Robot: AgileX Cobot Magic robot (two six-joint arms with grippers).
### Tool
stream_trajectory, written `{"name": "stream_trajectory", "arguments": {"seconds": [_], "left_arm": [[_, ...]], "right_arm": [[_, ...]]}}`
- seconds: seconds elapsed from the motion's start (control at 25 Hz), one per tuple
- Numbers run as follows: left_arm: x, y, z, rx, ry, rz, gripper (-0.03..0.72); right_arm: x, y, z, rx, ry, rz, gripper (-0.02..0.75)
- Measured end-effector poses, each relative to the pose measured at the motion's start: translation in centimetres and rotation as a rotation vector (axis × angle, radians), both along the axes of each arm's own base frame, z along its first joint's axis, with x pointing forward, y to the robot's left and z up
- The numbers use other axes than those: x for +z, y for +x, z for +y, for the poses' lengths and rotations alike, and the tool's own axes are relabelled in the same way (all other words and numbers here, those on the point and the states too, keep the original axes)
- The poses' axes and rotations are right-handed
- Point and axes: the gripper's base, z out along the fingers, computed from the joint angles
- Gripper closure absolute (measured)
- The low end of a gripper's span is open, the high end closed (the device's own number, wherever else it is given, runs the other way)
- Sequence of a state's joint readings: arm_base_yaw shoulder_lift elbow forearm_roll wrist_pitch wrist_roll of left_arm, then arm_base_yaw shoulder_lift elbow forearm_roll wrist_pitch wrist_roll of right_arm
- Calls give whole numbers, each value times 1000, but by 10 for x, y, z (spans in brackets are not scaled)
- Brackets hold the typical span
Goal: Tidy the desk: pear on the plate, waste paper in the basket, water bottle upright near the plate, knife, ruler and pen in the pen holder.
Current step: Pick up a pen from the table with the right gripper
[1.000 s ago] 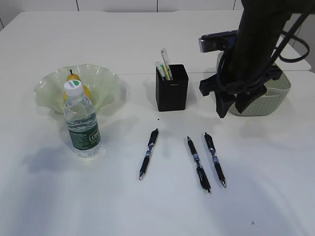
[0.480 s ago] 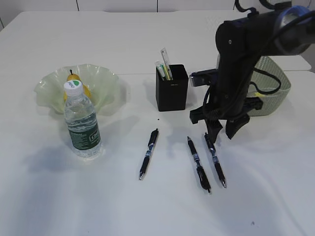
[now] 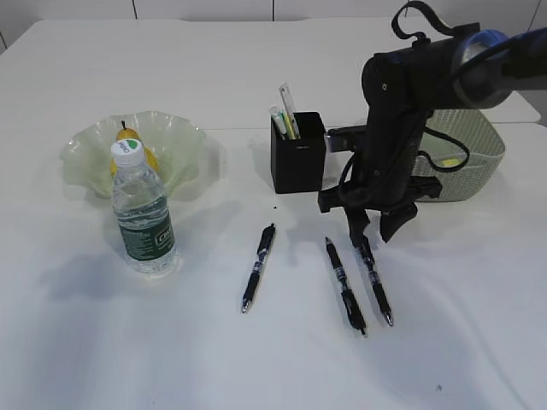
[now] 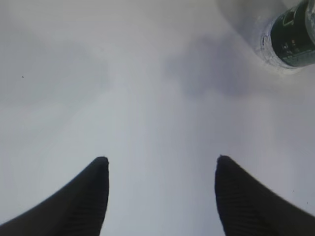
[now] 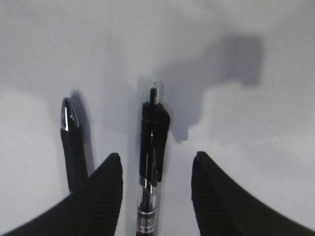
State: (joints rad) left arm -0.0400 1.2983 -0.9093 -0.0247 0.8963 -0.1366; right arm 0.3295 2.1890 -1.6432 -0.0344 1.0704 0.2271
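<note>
My right gripper [image 3: 374, 229] is open and low over the desk [image 3: 256, 359], its fingers on either side of the top end of the rightmost pen [image 3: 373, 278]. In the right wrist view that pen [image 5: 152, 147] lies between the fingers [image 5: 157, 156], untouched, with the middle pen [image 5: 74, 142] just left. The middle pen [image 3: 344, 284] and a third pen [image 3: 257, 266] lie further left. The pear [image 3: 126, 135] sits on the plate [image 3: 85, 145]. The water bottle [image 3: 144, 213] stands upright in front of it. The ruler [image 3: 287, 101] stands in the pen holder [image 3: 298, 158]. My left gripper [image 4: 160, 160] is open and empty.
The basket [image 3: 479, 162] stands right of the pen holder, behind my right arm, with a bit of yellow waste paper [image 3: 444, 161] showing inside. A pale green-and-yellow stick [image 3: 279, 118] stands beside the ruler. The bottle's base [image 4: 290, 37] shows at the top right of the left wrist view.
My right arm has swung from over the basket down and to the left. Its open gripper now hangs over the rightmost pen's top end. Nothing else moved.
</note>
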Motion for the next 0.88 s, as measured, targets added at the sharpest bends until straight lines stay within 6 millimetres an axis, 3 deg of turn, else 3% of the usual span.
{"name": "stream_trajectory", "arguments": {"seconds": [0.32, 0.88], "left_arm": [[0, 0, 0, 0, 0, -5, 214], [1, 1, 0, 1, -2, -16, 214]], "right_arm": [[-1, 8, 3, -49, 6, -7, 393], [-22, 8, 3, -64, -8, 44, 393]]}}
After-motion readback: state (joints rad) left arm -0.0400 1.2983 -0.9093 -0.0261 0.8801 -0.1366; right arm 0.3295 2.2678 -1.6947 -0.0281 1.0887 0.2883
